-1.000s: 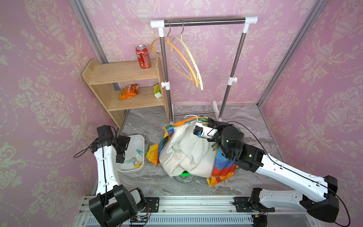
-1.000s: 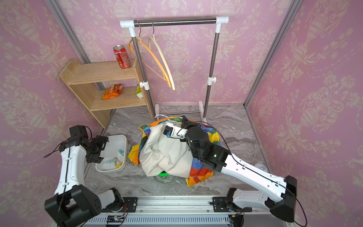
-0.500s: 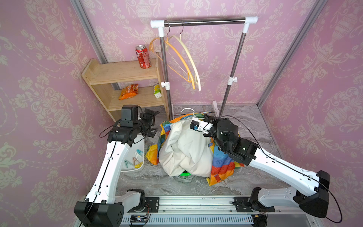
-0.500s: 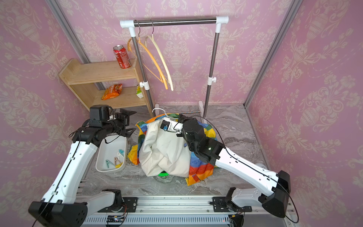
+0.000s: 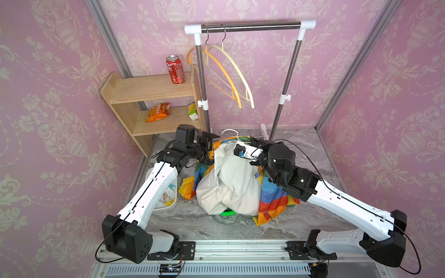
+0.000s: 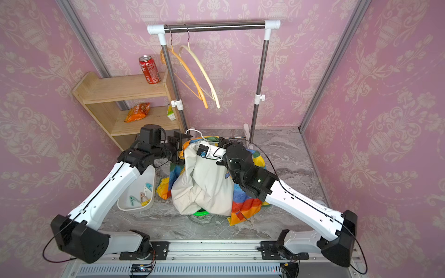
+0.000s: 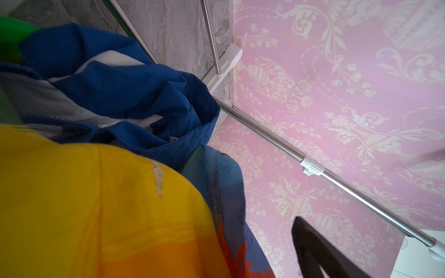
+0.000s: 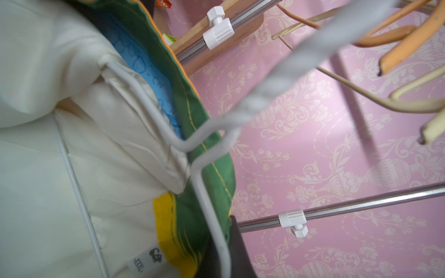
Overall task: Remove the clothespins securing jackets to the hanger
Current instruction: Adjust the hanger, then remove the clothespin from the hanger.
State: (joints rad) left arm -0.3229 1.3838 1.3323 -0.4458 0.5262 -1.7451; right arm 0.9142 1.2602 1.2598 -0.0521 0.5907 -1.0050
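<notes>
A top view shows loose clothespins (image 6: 140,196) in a white tray (image 6: 125,207) on the desk (image 6: 284,154), at 9 o'clock from the heaped jackets (image 6: 204,187). The left claw (image 5: 207,149), spread, sits at the heap's 10 o'clock. Only its wrist view shows a blue jacket (image 7: 132,96) beside the rainbow jacket (image 5: 272,199). At 1 o'clock the right claw (image 8: 225,261), pressed together, pinches a white hanger (image 8: 197,168).

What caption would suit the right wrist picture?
Wrist-eye view: a white wire hanger sits inside the rainbow jacket, cream lining showing, clothes rack and pink wallpaper behind.
</notes>
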